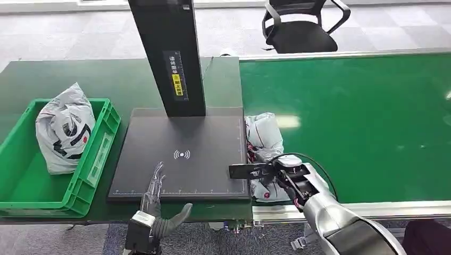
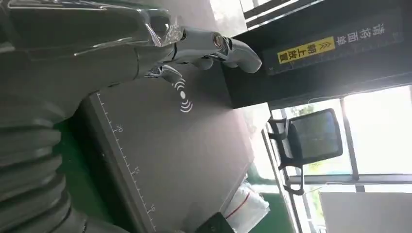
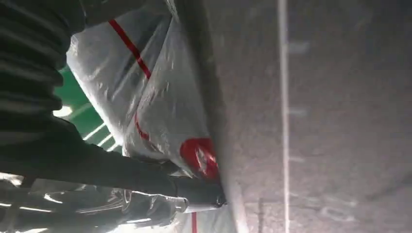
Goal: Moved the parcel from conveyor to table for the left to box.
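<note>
A grey plastic parcel (image 1: 264, 135) with red markings lies on the green conveyor (image 1: 361, 127), against the right edge of the dark scanner platform (image 1: 186, 159). My right hand (image 1: 281, 172) lies across its middle but does not grip it. A finger (image 3: 121, 170) presses into the crinkled plastic of the parcel (image 3: 155, 97), its tip at the platform edge (image 3: 233, 145). My left hand (image 1: 154, 188) rests at the platform's front edge with its fingers (image 2: 214, 46) stretched out flat and the thumb apart, holding nothing. The parcel's end (image 2: 248, 206) lies near the far corner of the platform (image 2: 165, 145).
A green crate (image 1: 90, 154) at the left holds another grey parcel (image 1: 64, 130). A black column (image 1: 170, 53) with a yellow label rises from the back of the platform. An office chair (image 1: 300, 26) stands behind the conveyor.
</note>
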